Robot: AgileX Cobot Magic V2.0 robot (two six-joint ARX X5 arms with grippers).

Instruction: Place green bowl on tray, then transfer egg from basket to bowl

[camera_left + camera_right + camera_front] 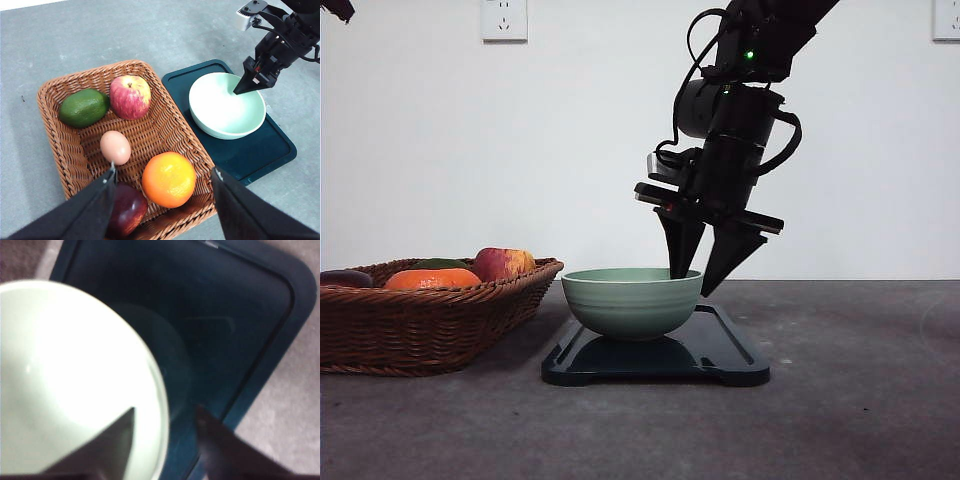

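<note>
- From the front, the bowl [632, 300] sits on the tray [720, 360], toward its left half, on the grey desk [860, 400].
- The right claw [702, 274] comes down from above, its two dark fingers spread astride the bowl's right rim: one tip inside, the other outside. It does not look pressed onto the rim.
- The basket [420, 325] stands just left of the tray, with an orange [432, 279] and an apple [503, 263] showing over its edge.
- From the left wrist, the left claw [162, 172] hangs spread wide above the near side of the basket [55, 145], holding nothing.
- The egg [115, 147] lies in the basket's middle, close to one fingertip, among an avocado [84, 107], an apple [130, 96], an orange [169, 179] and a dark red fruit [129, 210].
- Beside the basket, the bowl [225, 107] rests on the tray [260, 150], empty, the right claw [248, 83] at its far rim.
- From the right wrist, blurred, the right claw [165, 420] is parted with the bowl's [65, 380] rim between its fingers and the tray [235, 315] beneath.
</note>
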